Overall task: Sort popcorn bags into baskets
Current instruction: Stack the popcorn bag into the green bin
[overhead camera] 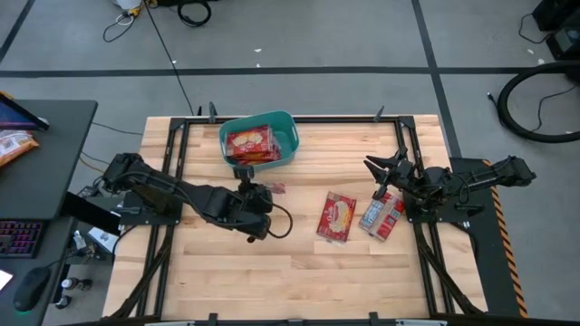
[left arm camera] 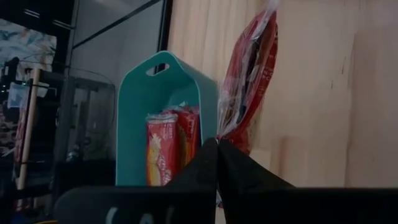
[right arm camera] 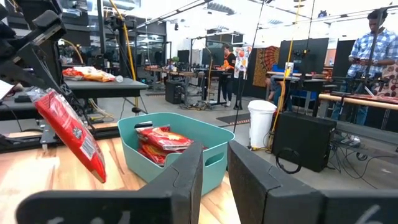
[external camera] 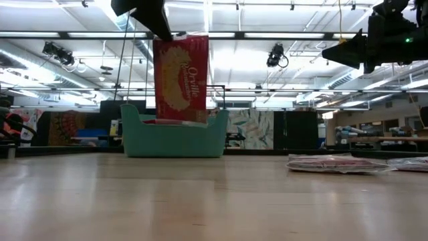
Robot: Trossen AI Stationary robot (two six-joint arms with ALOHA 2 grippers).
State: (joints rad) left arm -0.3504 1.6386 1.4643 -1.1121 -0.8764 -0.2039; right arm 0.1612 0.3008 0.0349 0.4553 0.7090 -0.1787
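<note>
L gripper (overhead camera: 243, 172): clamped on top edge of 1 popcorn bag (external camera: 180, 78), bag hanging upright just beside teal basket (overhead camera: 285, 124).
Basket: more red bags (overhead camera: 250, 143) inside.
Tabletop (overhead camera: 299, 272): 2 bags (overhead camera: 338, 217) flat near R arm.
R gripper (overhead camera: 376, 170): jaws part-open, holds nothing, raised over tabletop.

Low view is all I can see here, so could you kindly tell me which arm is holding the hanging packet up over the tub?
Observer: The left end effector, shut on the hanging popcorn bag.
Operator: Is the teal tub empty?
Observer: No, the teal tub already holds red packets.
Operator: How many packets lie flat on the table?
Observer: Two: one packet near the middle and another under the right arm.
Operator: Is the right end effector holding anything?
Observer: No, the right end effector holds nothing.
</note>
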